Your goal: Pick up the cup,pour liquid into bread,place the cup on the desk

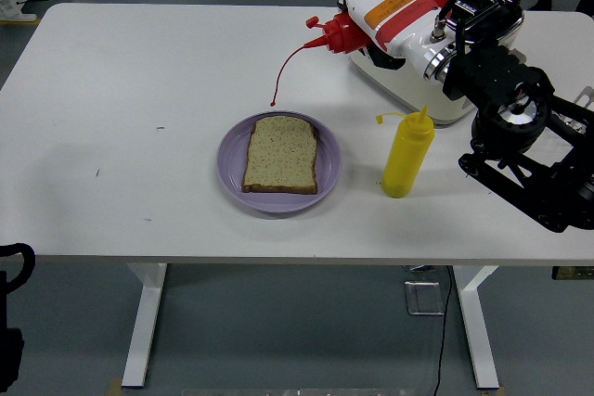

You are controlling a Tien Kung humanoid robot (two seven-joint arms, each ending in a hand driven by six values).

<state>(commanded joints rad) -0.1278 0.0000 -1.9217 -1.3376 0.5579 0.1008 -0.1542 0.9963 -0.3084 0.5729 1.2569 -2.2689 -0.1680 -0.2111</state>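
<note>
A slice of bread (279,155) lies on a purple plate (231,172) near the table's middle. My right hand (388,14), white with orange and red bands, is shut on a red squeeze bottle (342,32). The bottle is tipped on its side, nozzle pointing left, above the table behind the plate. A thin red stream (286,71) curves down from the nozzle toward the bread's far edge. A yellow squeeze bottle (406,153) stands upright to the right of the plate. No cup is visible. My left arm (11,317) rests below the table edge at bottom left.
A cream and chrome toaster (422,71) stands at the back right, partly behind my right arm (520,132). The yellow bottle sits just in front of it. The left half of the white table (121,118) holds nothing but small marks.
</note>
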